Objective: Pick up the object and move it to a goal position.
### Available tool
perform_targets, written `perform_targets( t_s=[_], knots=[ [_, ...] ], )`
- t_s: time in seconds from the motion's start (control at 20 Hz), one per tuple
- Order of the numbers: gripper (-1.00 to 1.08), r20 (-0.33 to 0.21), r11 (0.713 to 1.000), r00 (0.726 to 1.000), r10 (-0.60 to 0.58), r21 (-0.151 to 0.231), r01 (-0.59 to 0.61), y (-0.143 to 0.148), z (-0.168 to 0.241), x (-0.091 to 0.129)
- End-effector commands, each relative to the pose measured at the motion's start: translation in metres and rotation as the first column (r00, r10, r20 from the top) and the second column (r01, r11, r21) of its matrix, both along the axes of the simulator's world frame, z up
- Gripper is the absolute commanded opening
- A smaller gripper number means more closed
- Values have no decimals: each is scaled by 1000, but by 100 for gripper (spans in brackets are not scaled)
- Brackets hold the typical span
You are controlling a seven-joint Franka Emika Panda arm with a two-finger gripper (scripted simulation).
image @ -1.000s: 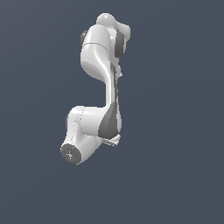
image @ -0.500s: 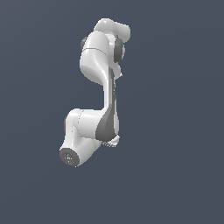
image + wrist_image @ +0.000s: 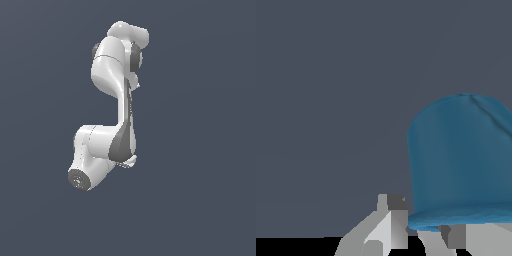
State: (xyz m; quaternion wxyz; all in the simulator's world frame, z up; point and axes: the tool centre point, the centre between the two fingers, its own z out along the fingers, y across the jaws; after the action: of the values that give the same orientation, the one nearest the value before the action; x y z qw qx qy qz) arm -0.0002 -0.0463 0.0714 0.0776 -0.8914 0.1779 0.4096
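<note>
The object, a bright blue round cup, fills much of the wrist view, very close to the camera. Its lower edge sits right at my gripper. One grey fingertip is just outside the cup's side wall. The other fingertip is under the cup's edge, so the wall lies between the two. The fingers stand close together and look shut on that wall. In the exterior view the white arm hides the cup, and only a small pale part of the hand shows behind the lower links.
A plain dark grey-blue background surrounds the arm in both views. The round end of the arm's wrist faces the exterior camera at the lower part of the exterior view's left. No other objects show.
The arm has shifted only slightly: its upper links sit a little lower and its round wrist end a little toward the exterior view's left.
</note>
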Motion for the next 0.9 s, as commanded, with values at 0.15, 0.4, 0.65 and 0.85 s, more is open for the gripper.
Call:
perform_targets(
  t_s=[0.15, 0.4, 0.65, 0.85],
  knots=[
    [-100, 0, 1000, 1000, 0, 0, 0, 0, 0, 0],
    [-100, 0, 1000, 1000, 0, 0, 0, 2, 1, 0],
    [-100, 0, 1000, 1000, 0, 0, 0, 8, 4, -2],
    [-100, 0, 1000, 1000, 0, 0, 0, 19, 8, -4]
  ],
)
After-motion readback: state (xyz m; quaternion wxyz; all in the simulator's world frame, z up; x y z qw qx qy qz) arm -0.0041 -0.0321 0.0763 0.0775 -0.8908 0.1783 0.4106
